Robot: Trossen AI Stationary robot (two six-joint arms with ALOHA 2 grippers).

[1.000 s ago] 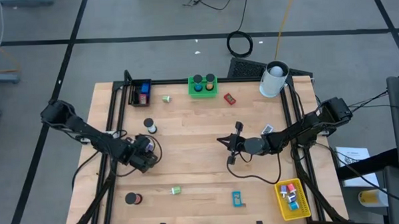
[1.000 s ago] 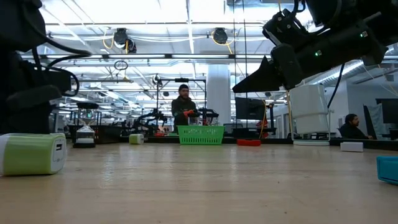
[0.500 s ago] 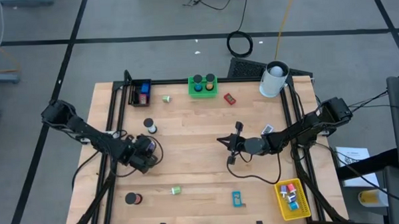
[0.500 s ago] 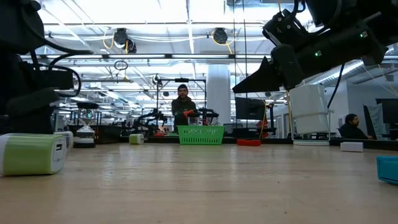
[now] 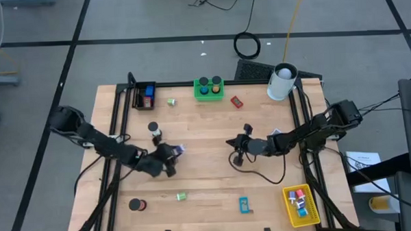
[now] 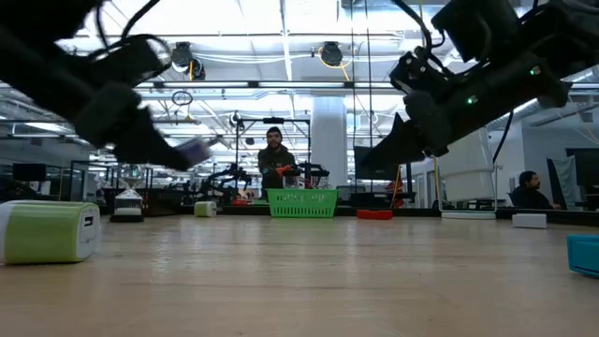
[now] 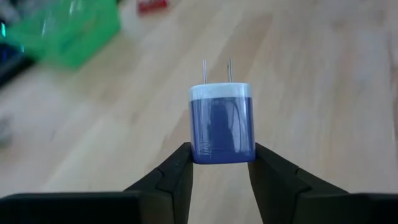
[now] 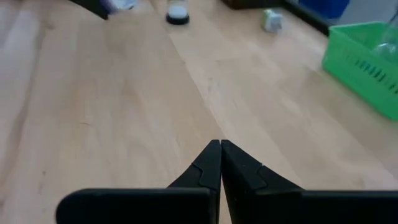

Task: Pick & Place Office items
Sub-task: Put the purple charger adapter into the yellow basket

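Observation:
My left gripper (image 5: 174, 153) is left of the table's middle, shut on a small blue block (image 7: 222, 124) with a white end and two metal prongs. The low view shows the block (image 6: 193, 150) well above the wood. My right gripper (image 5: 230, 143) hangs shut and empty over the table's middle, fingertips together (image 8: 220, 145). Loose office items lie on the wood: a black roll (image 5: 153, 129), another black roll (image 5: 135, 204), a green block (image 5: 181, 196), a cyan clip (image 5: 244, 205), a red block (image 5: 236, 101). My left gripper pinches the blue block between its two fingers, on two opposite sides (image 7: 198, 153) at the end away from the prongs. The fingers come from the table's left, slanting down. The block is lifted clear of the table, prongs pointing away from the gripper.
A black bin (image 5: 144, 96), a green bin (image 5: 209, 89) and a big white cylinder (image 5: 282, 82) stand along the far edge. A yellow bin (image 5: 301, 203) sits at the near right corner. A small green item (image 5: 171, 101) lies by the far edge.
My left gripper has swung toward the table's right, risen a little and tipped up from pointing down to a shallow slant, rolling as it went. The blue block now shows between its fingers, clear of the table.

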